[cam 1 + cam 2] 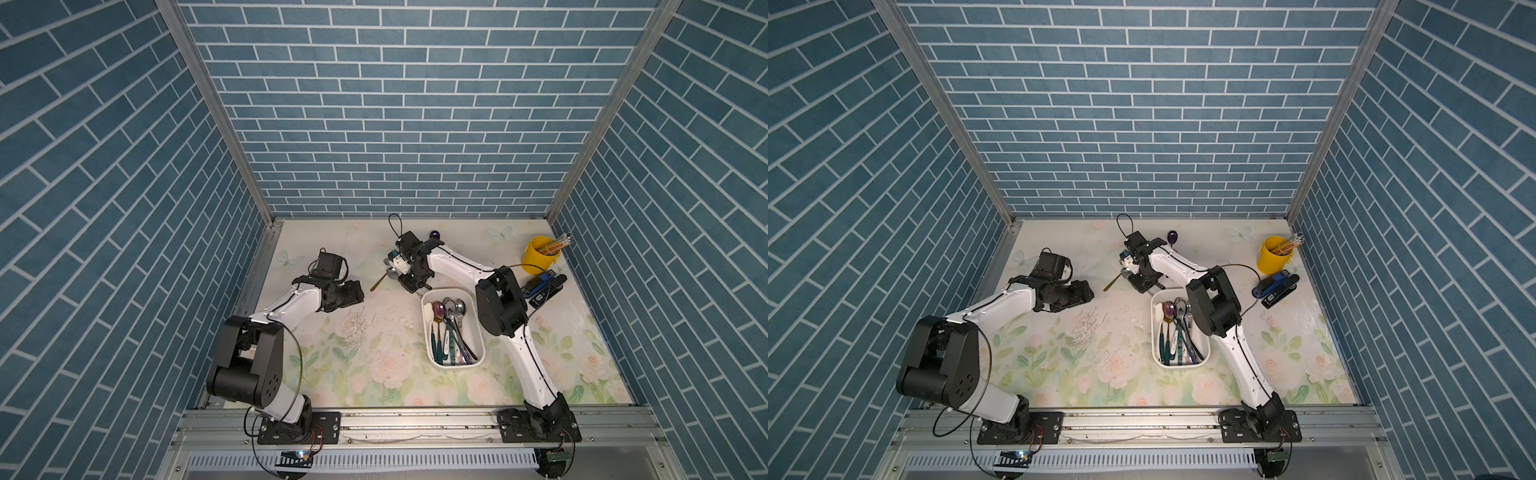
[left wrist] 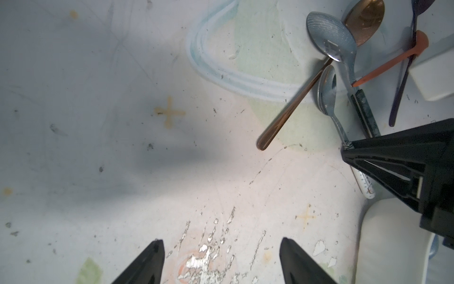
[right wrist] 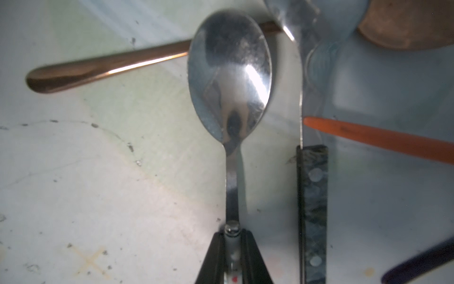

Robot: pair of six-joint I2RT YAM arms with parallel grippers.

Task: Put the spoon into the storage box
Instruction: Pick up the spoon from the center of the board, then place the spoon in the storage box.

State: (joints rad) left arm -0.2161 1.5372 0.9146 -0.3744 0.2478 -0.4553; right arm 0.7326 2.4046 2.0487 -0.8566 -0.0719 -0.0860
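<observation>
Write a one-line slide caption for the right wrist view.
Right gripper grips the silver spoon by its handle; a copper spoon passes behind the bowl.

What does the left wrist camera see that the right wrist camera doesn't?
Only the left wrist view shows the open left gripper and a white corner of the storage box. Only the right wrist view shows the round rivets on the dark patterned handle. Both show the right gripper shut on the silver spoon, plus the copper spoon and the orange spoon lying nearby.
</observation>
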